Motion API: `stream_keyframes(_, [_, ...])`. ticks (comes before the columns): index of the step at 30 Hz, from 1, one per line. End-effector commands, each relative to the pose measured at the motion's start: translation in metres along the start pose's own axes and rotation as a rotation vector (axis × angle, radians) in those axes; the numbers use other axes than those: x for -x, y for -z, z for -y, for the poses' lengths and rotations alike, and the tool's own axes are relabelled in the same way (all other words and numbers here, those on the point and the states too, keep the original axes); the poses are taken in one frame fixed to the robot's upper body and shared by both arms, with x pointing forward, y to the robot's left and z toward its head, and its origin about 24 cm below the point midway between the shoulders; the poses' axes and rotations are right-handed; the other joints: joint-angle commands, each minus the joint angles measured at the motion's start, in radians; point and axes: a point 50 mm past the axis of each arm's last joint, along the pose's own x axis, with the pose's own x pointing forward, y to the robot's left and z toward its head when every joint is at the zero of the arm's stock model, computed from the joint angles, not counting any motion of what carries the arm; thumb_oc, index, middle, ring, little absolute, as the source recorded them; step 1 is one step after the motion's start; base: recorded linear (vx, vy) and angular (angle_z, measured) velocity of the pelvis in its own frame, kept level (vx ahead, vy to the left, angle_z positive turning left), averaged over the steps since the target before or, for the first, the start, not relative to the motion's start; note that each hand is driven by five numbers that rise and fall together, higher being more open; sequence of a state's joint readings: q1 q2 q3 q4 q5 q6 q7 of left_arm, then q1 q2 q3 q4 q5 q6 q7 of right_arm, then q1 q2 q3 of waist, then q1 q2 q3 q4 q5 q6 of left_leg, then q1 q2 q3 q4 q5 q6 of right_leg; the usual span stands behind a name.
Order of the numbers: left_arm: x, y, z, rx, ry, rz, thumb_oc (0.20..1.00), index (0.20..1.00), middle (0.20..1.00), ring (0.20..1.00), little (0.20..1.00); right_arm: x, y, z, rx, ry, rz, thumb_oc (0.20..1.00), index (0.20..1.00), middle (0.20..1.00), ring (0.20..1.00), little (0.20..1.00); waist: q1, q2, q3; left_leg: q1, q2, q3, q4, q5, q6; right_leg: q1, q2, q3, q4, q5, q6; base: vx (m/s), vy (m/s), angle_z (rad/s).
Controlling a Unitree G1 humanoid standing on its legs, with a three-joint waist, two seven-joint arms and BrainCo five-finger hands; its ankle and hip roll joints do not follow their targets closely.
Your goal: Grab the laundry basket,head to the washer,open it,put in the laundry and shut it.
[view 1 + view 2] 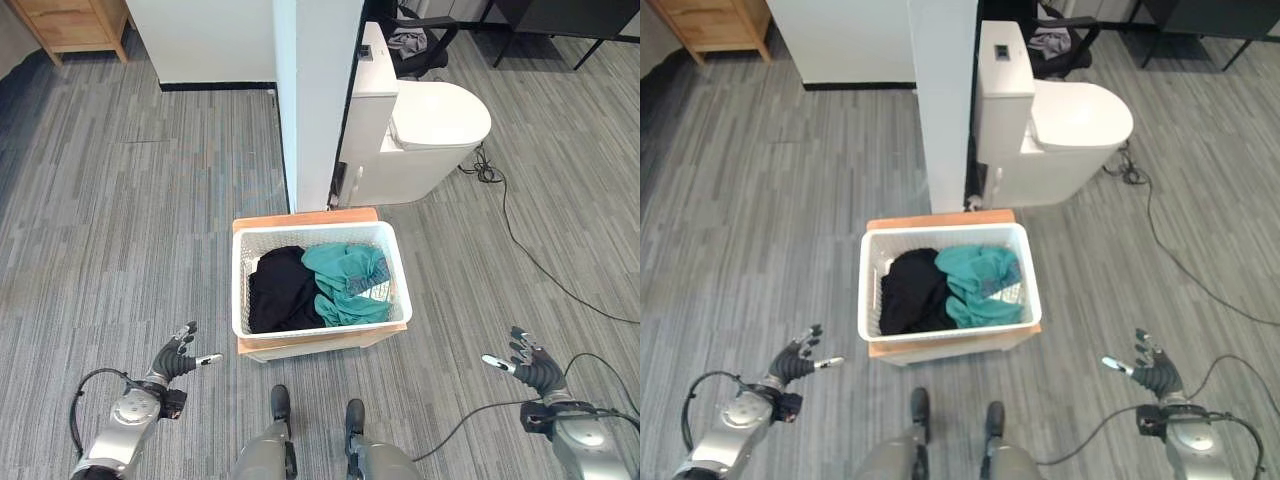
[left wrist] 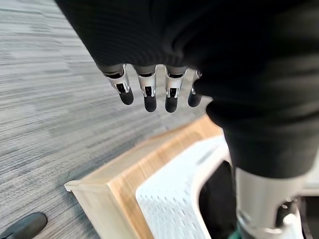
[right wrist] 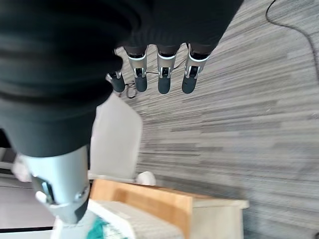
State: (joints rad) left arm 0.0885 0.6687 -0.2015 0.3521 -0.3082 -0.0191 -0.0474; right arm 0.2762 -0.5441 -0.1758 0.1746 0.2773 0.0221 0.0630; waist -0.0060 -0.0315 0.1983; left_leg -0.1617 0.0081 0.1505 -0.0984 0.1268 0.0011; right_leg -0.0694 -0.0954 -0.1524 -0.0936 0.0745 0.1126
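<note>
White laundry basket sat on a low wooden stand on the grey floor, holding a black garment on its left side and a teal garment on its right. Left hand and right hand hovered low on either side of the basket, well apart from it, fingers straight and holding nothing. A white toilet stood beyond the basket beside a white partition wall.

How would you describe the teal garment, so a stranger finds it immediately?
Start at the white toilet. Nearer the robot, a white laundry basket rests on a low wooden stand. The teal garment fills its right half, beside the black garment.
</note>
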Motion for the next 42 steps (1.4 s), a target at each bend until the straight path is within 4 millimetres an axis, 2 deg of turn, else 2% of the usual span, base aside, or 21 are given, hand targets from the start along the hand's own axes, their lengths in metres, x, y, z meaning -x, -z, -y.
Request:
stream_keyframes(1, [-0.012, -0.031, -0.009, 0.011, 0.114, 0.039, 1.000, 1.000, 1.000, 1.000, 1.000, -0.025, -0.050, 0.012, -0.199, -0.030, 0.144, 1.000, 1.000, 1.000, 1.000, 1.000, 0.022, 0.021, -0.024, 0.010, 0.063, -0.036, 0.011, -0.013, -0.061, -0.003, -0.057, -0.070, 0.006, 0.038, 0.073, 0.01, -0.038, 0.05])
stream_keyframes(4, [-0.013, -0.073, -0.020, -0.104, 0.219, 0.098, 1.000, 1.000, 1.000, 1.000, 1.000, -0.036, -0.075, 0.023, -0.100, -0.129, 0.130, 1.000, 1.000, 1.000, 1.000, 1.000, 0.025, 0.036, -0.032, 0.020, 0.061, -0.035, 0.011, -0.011, -0.072, 0.007, -0.056, -0.079, 0.006, 0.038, 0.078, 0.01, -0.026, 0.09])
stream_keyframes(7, [-0.011, -0.103, -0.025, -0.202, 0.285, 0.123, 1.000, 1.000, 1.000, 1.000, 1.000, -0.036, -0.084, 0.024, -0.033, -0.220, 0.091, 1.000, 1.000, 1.000, 1.000, 1.000, 0.025, 0.045, -0.042, 0.017, 0.061, -0.032, 0.011, -0.004, -0.081, 0.003, -0.060, -0.090, 0.006, 0.045, 0.086, 0.01, -0.016, 0.14])
stream_keyframes(8, [-0.011, -0.103, -0.025, -0.202, 0.285, 0.123, 1.000, 1.000, 1.000, 1.000, 1.000, -0.036, -0.084, 0.024, -0.033, -0.219, 0.091, 1.000, 1.000, 1.000, 1.000, 1.000, 0.025, 0.045, -0.043, 0.016, 0.061, -0.032, 0.011, -0.004, -0.081, 0.002, -0.060, -0.090, 0.006, 0.045, 0.086, 0.02, -0.007, 0.19])
stream_keyframes(9, [-0.014, -0.115, -0.028, -0.245, 0.302, 0.108, 1.000, 1.000, 1.000, 1.000, 1.000, -0.040, -0.088, 0.026, 0.022, -0.248, 0.053, 1.000, 1.000, 1.000, 1.000, 1.000, 0.023, 0.050, -0.048, 0.016, 0.060, -0.034, 0.011, -0.003, -0.086, 0.003, -0.061, -0.095, 0.006, 0.046, 0.089, 0.02, -0.004, 0.11])
stream_keyframes(10, [-0.014, -0.115, -0.028, -0.245, 0.302, 0.108, 1.000, 1.000, 1.000, 1.000, 1.000, -0.039, -0.088, 0.027, 0.021, -0.247, 0.053, 1.000, 1.000, 1.000, 1.000, 1.000, 0.024, 0.050, -0.049, 0.015, 0.060, -0.033, 0.011, -0.003, -0.086, 0.002, -0.061, -0.095, 0.006, 0.046, 0.089, 0.04, 0.000, 0.03])
stream_keyframes(11, [-0.021, -0.124, -0.030, -0.281, 0.309, 0.088, 1.000, 1.000, 1.000, 1.000, 1.000, -0.045, -0.094, 0.030, 0.084, -0.257, 0.025, 1.000, 1.000, 1.000, 1.000, 1.000, 0.020, 0.055, -0.057, 0.014, 0.060, -0.031, 0.011, -0.004, -0.090, 0.001, -0.065, -0.099, 0.006, 0.048, 0.093, 0.03, 0.007, 0.02])
stream_keyframes(12, [-0.030, -0.125, -0.031, -0.307, 0.306, 0.058, 1.000, 1.000, 1.000, 1.000, 1.000, -0.051, -0.094, 0.037, 0.124, -0.240, -0.017, 1.000, 1.000, 1.000, 1.000, 1.000, 0.020, 0.060, -0.062, 0.013, 0.060, -0.031, 0.011, -0.005, -0.093, -0.001, -0.068, -0.100, 0.006, 0.050, 0.095, 0.03, 0.009, 0.02])
stream_keyframes(13, [-0.035, -0.129, -0.031, -0.321, 0.300, 0.058, 1.000, 1.000, 1.000, 1.000, 1.000, -0.056, -0.096, 0.035, 0.129, -0.235, -0.023, 1.000, 1.000, 1.000, 1.000, 1.000, 0.021, 0.059, -0.064, 0.012, 0.060, -0.029, 0.011, -0.005, -0.095, -0.002, -0.068, -0.101, 0.006, 0.052, 0.096, 0.00, 0.000, 0.00])
stream_keyframes(16, [-0.058, -0.128, -0.043, -0.339, 0.216, -0.021, 1.000, 1.000, 1.000, 1.000, 1.000, -0.073, -0.097, 0.043, 0.222, -0.204, -0.117, 1.000, 1.000, 1.000, 1.000, 1.000, 0.019, 0.060, -0.068, 0.007, 0.061, -0.023, 0.011, -0.005, -0.099, -0.011, -0.071, -0.101, 0.006, 0.057, 0.098, 0.00, 0.000, 0.00])
stream_keyframes(18, [-0.074, -0.130, -0.050, -0.372, 0.139, -0.072, 1.000, 1.000, 1.000, 1.000, 1.000, -0.085, -0.104, 0.052, 0.390, -0.164, -0.192, 1.000, 1.000, 1.000, 1.000, 1.000, 0.017, 0.058, -0.066, 0.005, 0.062, -0.020, 0.011, -0.005, -0.099, -0.016, -0.072, -0.100, 0.006, 0.060, 0.097, 0.00, 0.000, 0.00])
stream_keyframes(20, [-0.090, -0.121, -0.046, -0.355, 0.070, -0.158, 1.000, 1.000, 1.000, 1.000, 1.000, -0.101, -0.114, 0.050, 0.618, -0.132, -0.261, 1.000, 1.000, 1.000, 1.000, 1.000, 0.014, 0.056, -0.059, 0.000, 0.064, -0.017, 0.011, -0.004, -0.096, -0.025, -0.073, -0.092, 0.006, 0.064, 0.093, -0.05, 0.019, -0.03])
stream_keyframes(21, [-0.096, -0.115, -0.038, -0.312, 0.039, -0.192, 1.000, 1.000, 1.000, 1.000, 1.000, -0.111, -0.122, 0.042, 0.673, -0.105, -0.266, 1.000, 1.000, 1.000, 1.000, 1.000, 0.008, 0.057, -0.055, -0.007, 0.065, -0.015, 0.011, 0.000, -0.094, -0.034, -0.073, -0.089, 0.006, 0.067, 0.090, -0.06, 0.024, -0.03])
stream_keyframes(22, [-0.100, -0.108, -0.031, -0.276, 0.013, -0.233, 1.000, 1.000, 1.000, 1.000, 1.000, -0.118, -0.122, 0.030, 0.692, -0.099, -0.283, 1.000, 1.000, 1.000, 1.000, 1.000, 0.005, 0.055, -0.052, -0.011, 0.067, -0.012, 0.011, 0.001, -0.091, -0.042, -0.073, -0.082, 0.006, 0.070, 0.087, -0.07, 0.030, -0.01])
stream_keyframes(24, [-0.103, -0.093, -0.014, -0.224, -0.010, -0.324, 1.000, 1.000, 1.000, 1.000, 1.000, -0.133, -0.132, 0.001, 0.662, -0.083, -0.279, 1.000, 1.000, 1.000, 1.000, 1.000, -0.009, 0.051, -0.037, -0.018, 0.071, -0.004, 0.011, 0.004, -0.083, -0.058, -0.069, -0.060, 0.006, 0.075, 0.077, -0.06, 0.038, -0.07])
stream_keyframes(27, [-0.100, -0.087, -0.015, -0.185, -0.065, -0.391, 1.000, 1.000, 1.000, 1.000, 1.000, -0.141, -0.138, -0.031, 0.607, -0.093, -0.297, 1.000, 1.000, 1.000, 1.000, 1.000, -0.020, 0.042, -0.025, -0.020, 0.075, -0.002, 0.011, 0.003, -0.075, -0.071, -0.062, -0.042, 0.006, 0.079, 0.068, -0.04, 0.016, -0.23])
stream_keyframes(28, [-0.100, -0.088, -0.015, -0.185, -0.066, -0.391, 1.000, 1.000, 1.000, 1.000, 1.000, -0.141, -0.138, -0.032, 0.607, -0.093, -0.296, 1.000, 1.000, 1.000, 1.000, 1.000, -0.021, 0.042, -0.024, -0.020, 0.075, -0.001, 0.011, 0.003, -0.075, -0.071, -0.062, -0.042, 0.006, 0.079, 0.068, -0.03, 0.003, -0.20])
stream_keyframes(30, [-0.099, -0.087, -0.016, -0.133, -0.104, -0.415, 1.000, 1.000, 1.000, 1.000, 1.000, -0.142, -0.135, -0.062, 0.551, -0.130, -0.322, 1.000, 1.000, 1.000, 1.000, 1.000, -0.021, 0.031, -0.014, -0.029, 0.075, -0.005, 0.011, 0.003, -0.069, -0.085, -0.058, -0.029, 0.006, 0.080, 0.059, -0.05, 0.004, 0.01])
stream_keyframes(36, [-0.101, -0.095, -0.015, -0.077, -0.112, -0.400, 1.000, 1.000, 1.000, 1.000, 1.000, -0.141, -0.131, -0.079, 0.459, -0.153, -0.347, 1.000, 1.000, 1.000, 1.000, 1.000, -0.014, 0.024, -0.008, -0.045, 0.074, -0.015, 0.011, 0.007, -0.069, -0.097, -0.057, -0.032, 0.006, 0.080, 0.055, -0.03, 0.000, -0.05])
stream_keyframes(38, [-0.103, -0.105, -0.013, -0.066, -0.121, -0.372, 1.000, 1.000, 1.000, 1.000, 1.000, -0.141, -0.137, -0.092, 0.436, -0.164, -0.330, 1.000, 1.000, 1.000, 1.000, 1.000, -0.010, 0.024, -0.003, -0.056, 0.072, -0.020, 0.011, 0.013, -0.070, -0.106, -0.055, -0.033, 0.006, 0.083, 0.052, -0.03, 0.009, -0.06])
stream_keyframes(42, [-0.106, -0.118, -0.011, -0.081, -0.129, -0.336, 1.000, 1.000, 1.000, 1.000, 1.000, -0.141, -0.141, -0.103, 0.420, -0.178, -0.318, 1.000, 1.000, 1.000, 1.000, 1.000, -0.010, 0.023, 0.003, -0.069, 0.072, -0.024, 0.011, 0.018, -0.072, -0.118, -0.053, -0.036, 0.006, 0.086, 0.050, -0.01, 0.002, -0.03])
